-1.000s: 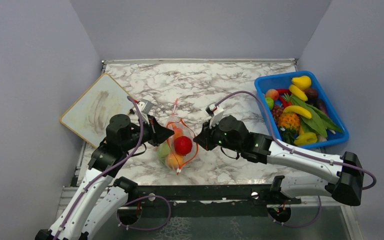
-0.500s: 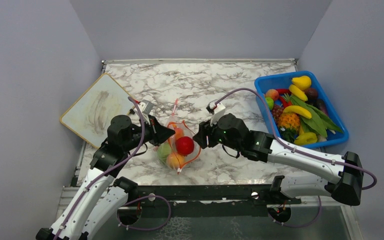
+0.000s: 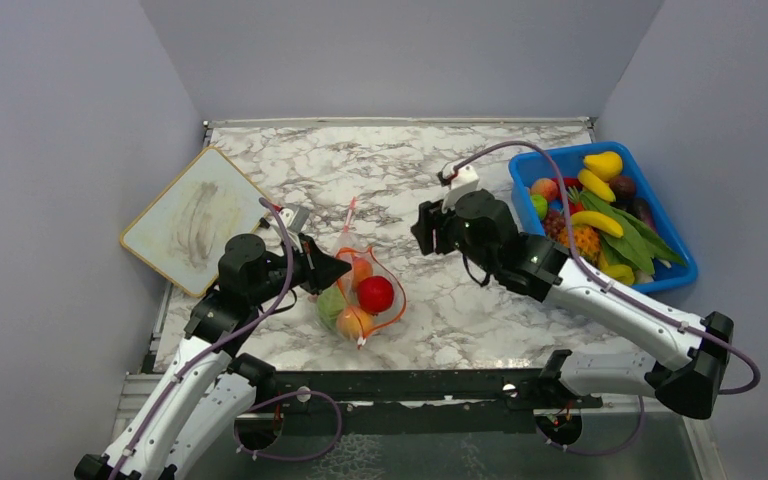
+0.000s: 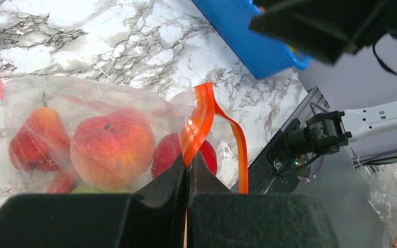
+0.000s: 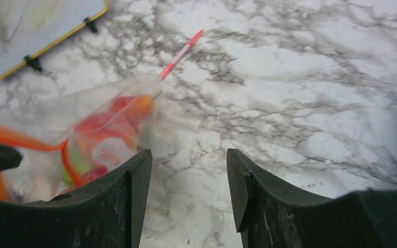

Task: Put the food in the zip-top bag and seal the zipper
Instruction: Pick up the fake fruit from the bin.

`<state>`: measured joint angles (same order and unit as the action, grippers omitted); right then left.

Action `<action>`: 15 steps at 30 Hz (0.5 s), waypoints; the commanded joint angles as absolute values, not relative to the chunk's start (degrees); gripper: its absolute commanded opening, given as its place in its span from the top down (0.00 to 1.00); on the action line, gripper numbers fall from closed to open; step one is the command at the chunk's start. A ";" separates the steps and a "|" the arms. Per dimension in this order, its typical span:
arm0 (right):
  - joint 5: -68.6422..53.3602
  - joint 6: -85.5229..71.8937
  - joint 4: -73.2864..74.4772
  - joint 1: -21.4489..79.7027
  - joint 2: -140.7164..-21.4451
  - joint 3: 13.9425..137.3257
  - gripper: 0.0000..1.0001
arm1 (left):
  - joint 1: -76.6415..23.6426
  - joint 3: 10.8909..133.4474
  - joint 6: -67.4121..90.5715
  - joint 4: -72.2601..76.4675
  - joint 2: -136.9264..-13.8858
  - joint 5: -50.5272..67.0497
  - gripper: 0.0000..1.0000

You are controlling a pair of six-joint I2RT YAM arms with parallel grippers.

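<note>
The clear zip-top bag (image 3: 358,292) lies on the marble table between my arms, its red-orange zipper (image 4: 201,121) open in a loop. Inside it are a red round fruit (image 3: 375,294), a green one (image 3: 331,303) and orange ones (image 4: 112,150). My left gripper (image 4: 187,161) is shut on the zipper strip at the bag's left mouth edge. My right gripper (image 5: 188,170) is open and empty, lifted above bare marble to the right of the bag (image 5: 95,129), apart from it.
A blue bin (image 3: 666,230) with bananas, a pineapple and other toy food stands at the right. A whiteboard (image 3: 192,217) lies at the back left. A short pink stick (image 3: 349,213) lies just behind the bag.
My right gripper has let go of the bag's right edge and pulled back up and right toward the bin. The bag has settled slightly right. My left gripper keeps its hold.
</note>
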<state>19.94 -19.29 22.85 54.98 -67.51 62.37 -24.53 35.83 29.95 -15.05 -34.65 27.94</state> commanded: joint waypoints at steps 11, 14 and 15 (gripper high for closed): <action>27.06 -10.70 25.54 29.32 -74.14 71.11 0.46 | -24.70 35.16 28.12 -12.97 -34.04 29.03 1.00; 27.57 -9.93 25.25 22.63 -76.41 72.32 0.48 | -24.67 35.16 28.06 -12.92 -34.25 29.48 1.00; 27.23 -9.56 25.07 20.59 -77.22 72.72 0.48 | -24.70 35.22 28.01 -12.89 -34.27 29.53 1.00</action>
